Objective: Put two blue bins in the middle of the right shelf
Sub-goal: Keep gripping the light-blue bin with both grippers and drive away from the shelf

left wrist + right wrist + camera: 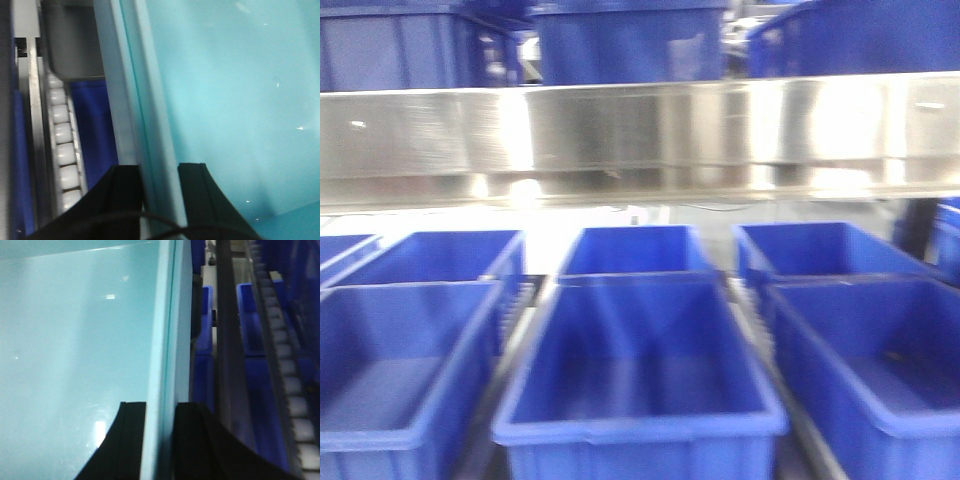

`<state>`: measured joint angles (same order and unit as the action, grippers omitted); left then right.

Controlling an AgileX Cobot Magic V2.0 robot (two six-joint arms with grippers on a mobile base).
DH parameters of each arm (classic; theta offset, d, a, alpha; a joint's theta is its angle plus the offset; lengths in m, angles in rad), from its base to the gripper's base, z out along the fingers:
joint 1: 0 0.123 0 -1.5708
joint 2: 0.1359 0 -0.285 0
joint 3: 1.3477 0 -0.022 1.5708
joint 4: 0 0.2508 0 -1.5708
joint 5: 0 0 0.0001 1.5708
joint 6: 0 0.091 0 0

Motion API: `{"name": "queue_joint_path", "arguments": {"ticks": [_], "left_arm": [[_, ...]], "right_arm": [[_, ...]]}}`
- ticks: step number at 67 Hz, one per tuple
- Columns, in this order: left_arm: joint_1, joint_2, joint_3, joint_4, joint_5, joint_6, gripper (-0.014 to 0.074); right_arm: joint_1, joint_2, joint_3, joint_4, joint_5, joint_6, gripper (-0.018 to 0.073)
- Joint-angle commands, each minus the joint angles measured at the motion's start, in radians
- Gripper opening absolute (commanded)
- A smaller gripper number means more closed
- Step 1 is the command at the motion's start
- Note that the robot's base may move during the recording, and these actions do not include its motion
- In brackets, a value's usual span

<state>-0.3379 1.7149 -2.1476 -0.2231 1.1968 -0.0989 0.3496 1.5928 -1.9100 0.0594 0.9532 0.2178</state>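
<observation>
A pale light-blue bin (230,100) fills the left wrist view. My left gripper (160,172) straddles its thick left rim, one black finger outside and one inside, both pressed against the wall. In the right wrist view a pale light-blue bin (75,340) fills the left half, and my right gripper (160,410) is shut on its right rim in the same way. Whether the two views show one bin or two I cannot tell. The shelf's shiny stainless-steel rail (640,130) crosses the front view. No pale bin and no gripper shows there.
Several dark royal-blue bins (640,370) stand in rows below the rail, and more sit above it. White roller tracks (62,130) (295,405) run beside the held rims, with dark blue bins (252,315) close by.
</observation>
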Motion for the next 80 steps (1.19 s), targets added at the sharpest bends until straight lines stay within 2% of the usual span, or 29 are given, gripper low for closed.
{"name": "queue_joint_path", "arguments": {"ticks": [1,80], "left_arm": [[-0.023,-0.022,-0.018,-0.193,-0.065,0.019,-0.0111],[-0.023,-0.022,-0.018,-0.193,-0.065,0.019,-0.0111]], "right_arm": [[0.018,-0.02,-0.019,0.109,-0.128,-0.017,-0.0162],[0.018,-0.02,-0.019,0.109,-0.128,-0.017,-0.0162]]}}
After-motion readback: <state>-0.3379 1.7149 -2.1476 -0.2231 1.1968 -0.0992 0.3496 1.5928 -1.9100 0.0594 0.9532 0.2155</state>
